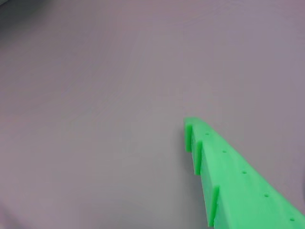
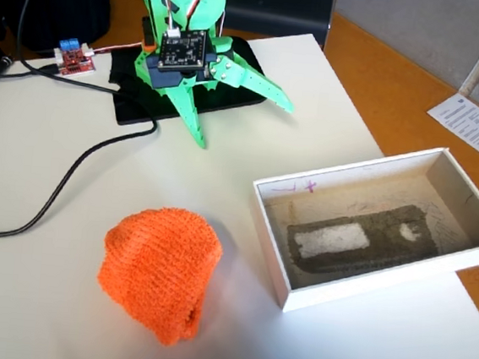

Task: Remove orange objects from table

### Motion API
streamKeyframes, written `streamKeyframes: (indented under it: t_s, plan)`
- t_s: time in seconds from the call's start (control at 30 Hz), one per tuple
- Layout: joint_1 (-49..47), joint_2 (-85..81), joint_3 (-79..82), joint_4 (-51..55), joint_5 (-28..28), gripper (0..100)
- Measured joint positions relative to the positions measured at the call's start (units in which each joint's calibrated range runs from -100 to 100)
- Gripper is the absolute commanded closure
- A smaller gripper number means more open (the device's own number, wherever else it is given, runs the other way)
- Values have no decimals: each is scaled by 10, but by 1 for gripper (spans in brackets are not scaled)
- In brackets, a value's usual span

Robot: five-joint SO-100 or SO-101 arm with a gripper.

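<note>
One orange thing shows on the white surface [image 2: 58,298]: a crumpled orange knitted cloth, bunched into a soft mound [image 2: 161,270] in the lower left-centre of the fixed view. The bright green plastic gripper [image 2: 243,122] sits in the upper centre of that view with its two pointed fingers spread wide apart, one slanting down toward the lower middle of the frame and the other reaching out to the right, and nothing is between them. The cloth lies well apart from it, toward the bottom edge of the fixed view and slightly to the left, so the coming move looks to be a long reach down-frame over bare surface. The mound has no clear long axis, though it narrows toward its lower end, so the angle of approach probably matters little. A shallow white rectangular cardboard box with a grey stained floor [image 2: 268,233] stands open just to the right of the cloth and is the likely drop place, but that is a guess. The wrist view shows only empty pale surface and one green toothed finger [image 1: 238,181] entering from the lower right; the cloth is outside it, and the second finger is cut off. The arm's upper joints are cropped by the top edge of the fixed view.
</note>
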Motion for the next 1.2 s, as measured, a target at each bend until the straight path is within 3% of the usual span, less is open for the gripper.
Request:
streamKeyframes:
  t_s: [0.5, 0.67, 0.8, 0.9, 1.07, 1.2]
  plan:
    - [-21, 0, 0, 0, -3, 44]
    - [5, 9, -26, -28, 66, 44]
    - [58, 110, -166, -130, 115, 44]
    - [103, 248, -336, -212, 107, 44]
    - [192, 513, -647, -214, 78, 44]
    - [248, 700, -741, -205, 59, 44]
